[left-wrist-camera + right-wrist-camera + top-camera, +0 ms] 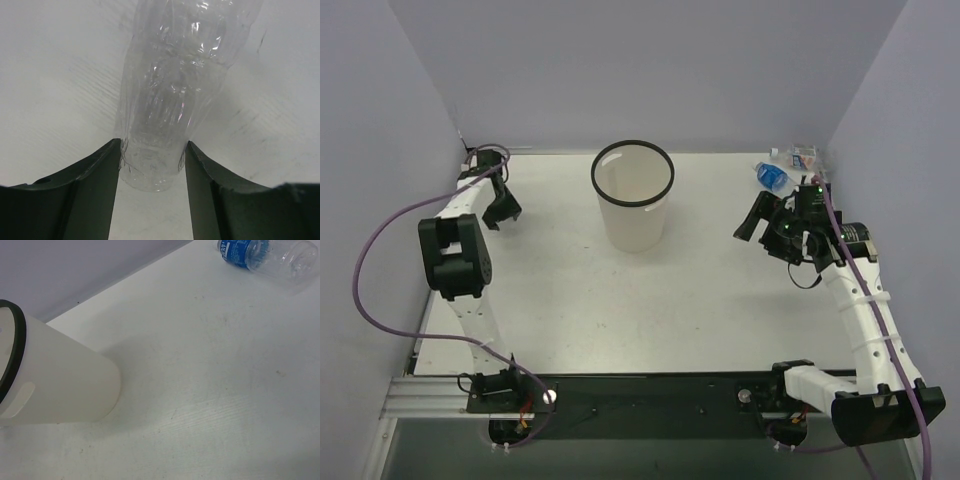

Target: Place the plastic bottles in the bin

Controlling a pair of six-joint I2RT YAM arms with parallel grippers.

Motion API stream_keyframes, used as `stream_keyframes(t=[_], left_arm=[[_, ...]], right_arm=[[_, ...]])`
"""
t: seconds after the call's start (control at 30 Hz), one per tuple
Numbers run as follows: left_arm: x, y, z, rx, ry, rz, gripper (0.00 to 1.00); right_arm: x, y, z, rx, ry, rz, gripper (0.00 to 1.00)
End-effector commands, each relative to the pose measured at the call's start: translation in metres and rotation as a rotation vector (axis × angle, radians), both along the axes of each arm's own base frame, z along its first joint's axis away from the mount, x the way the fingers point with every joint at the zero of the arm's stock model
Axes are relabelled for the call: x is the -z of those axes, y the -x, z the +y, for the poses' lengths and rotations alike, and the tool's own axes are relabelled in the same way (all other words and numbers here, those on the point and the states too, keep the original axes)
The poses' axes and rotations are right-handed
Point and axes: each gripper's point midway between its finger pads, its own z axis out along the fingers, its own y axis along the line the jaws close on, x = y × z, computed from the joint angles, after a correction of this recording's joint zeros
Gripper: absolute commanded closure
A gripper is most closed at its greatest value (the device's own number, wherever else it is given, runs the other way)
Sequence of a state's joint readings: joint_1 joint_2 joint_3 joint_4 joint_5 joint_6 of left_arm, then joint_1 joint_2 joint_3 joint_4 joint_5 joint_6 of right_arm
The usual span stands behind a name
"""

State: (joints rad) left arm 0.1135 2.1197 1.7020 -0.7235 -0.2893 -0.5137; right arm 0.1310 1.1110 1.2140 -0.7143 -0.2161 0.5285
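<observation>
Left gripper (153,146) clamps the clear bottle (170,90) — far end cut off; right gripper (752,219) — grip unreadable.

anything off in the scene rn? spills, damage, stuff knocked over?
Nothing spilled; bin is upright. Blue bottle lies on its side near the far right corner, with the orange-labelled bottle beside it. The clear bottle gripped by the left gripper looks crinkled.

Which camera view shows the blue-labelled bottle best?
The right wrist view: the blue-labelled bottle lies cut off at the top edge there, its label partly visible. The top external view shows it small, at the far right. The left wrist view misses it.
</observation>
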Motion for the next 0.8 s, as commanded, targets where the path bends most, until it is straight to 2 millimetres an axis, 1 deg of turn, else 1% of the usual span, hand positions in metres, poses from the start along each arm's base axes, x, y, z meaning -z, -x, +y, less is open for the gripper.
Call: stream_keyframes(t=[0.0, 0.03, 0.07, 0.1, 0.13, 0.2, 0.23, 0.3, 0.33, 0.37, 0.4, 0.43, 0.47, 0.5, 0.53, 0.57, 0.6, 0.63, 0.7, 0.77], left_arm=[[-0.047, -0.002, -0.043, 0.083, 0.159, -0.175, 0.55], [-0.073, -0.002, -0.059, 0.123, 0.181, -0.24, 0.55], [-0.078, 0.005, -0.067, 0.135, 0.192, -0.249, 0.55], [-0.09, 0.006, -0.074, 0.151, 0.197, -0.282, 0.55], [-0.12, 0.006, -0.089, 0.2, 0.199, -0.363, 0.55], [-0.147, 0.007, -0.097, 0.246, 0.195, -0.438, 0.55], [-0.175, 0.008, -0.118, 0.305, 0.205, -0.513, 0.55], [-0.203, 0.009, -0.14, 0.383, 0.24, -0.595, 0.55], [-0.225, 0.01, -0.149, 0.413, 0.241, -0.66, 0.55], [-0.236, 0.014, -0.171, 0.478, 0.265, -0.688, 0.55], [-0.244, 0.016, -0.181, 0.512, 0.271, -0.716, 0.55], [-0.263, 0.017, -0.191, 0.543, 0.271, -0.779, 0.55], [-0.271, 0.022, -0.211, 0.595, 0.286, -0.81, 0.55], [-0.275, 0.026, -0.223, 0.638, 0.301, -0.835, 0.55], [-0.296, 0.027, -0.234, 0.674, 0.299, -0.916, 0.55], [-0.303, 0.03, -0.244, 0.714, 0.286, -0.948, 0.55], [-0.309, 0.037, -0.262, 0.774, 0.296, -0.974, 0.55], [-0.317, 0.039, -0.271, 0.808, 0.285, -1.018, 0.55], [-0.316, 0.044, -0.289, 0.88, 0.273, -1.038, 0.55], [-0.31, 0.043, -0.302, 0.93, 0.289, -1.036, 0.55]], right_arm=[[-0.011, 0.002, 0.001, -0.009, 0.006, -0.035, 0.1], [-0.009, 0.003, 0.001, -0.013, 0.005, -0.03, 0.1], [-0.009, 0.004, 0.002, -0.015, 0.003, -0.031, 0.1], [-0.008, 0.005, 0.003, -0.019, -0.001, -0.029, 0.1], [-0.008, 0.006, 0.004, -0.025, -0.003, -0.029, 0.1], [-0.008, 0.008, 0.006, -0.032, -0.007, -0.029, 0.11], [-0.008, 0.008, 0.006, -0.037, -0.007, -0.029, 0.11], [-0.008, 0.009, 0.008, -0.047, -0.006, -0.032, 0.11], [-0.007, 0.009, 0.008, -0.047, -0.005, -0.03, 0.11], [-0.007, 0.008, 0.009, -0.05, -0.006, -0.029, 0.11], [-0.008, 0.009, 0.01, -0.053, -0.006, -0.031, 0.11], [-0.009, 0.008, 0.01, -0.053, -0.007, -0.032, 0.11], [-0.01, 0.007, 0.013, -0.061, -0.01, -0.035, 0.11], [-0.01, 0.007, 0.012, -0.06, -0.009, -0.035, 0.11], [-0.011, 0.006, 0.013, -0.064, -0.007, -0.039, 0.11], [-0.012, 0.006, 0.013, -0.065, -0.008, -0.038, 0.11], [-0.012, 0.006, 0.014, -0.068, -0.007, -0.04, 0.11], [-0.013, 0.005, 0.015, -0.071, -0.007, -0.042, 0.11], [-0.013, 0.005, 0.015, -0.071, -0.007, -0.043, 0.11], [-0.013, 0.005, 0.016, -0.074, -0.007, -0.043, 0.11]])
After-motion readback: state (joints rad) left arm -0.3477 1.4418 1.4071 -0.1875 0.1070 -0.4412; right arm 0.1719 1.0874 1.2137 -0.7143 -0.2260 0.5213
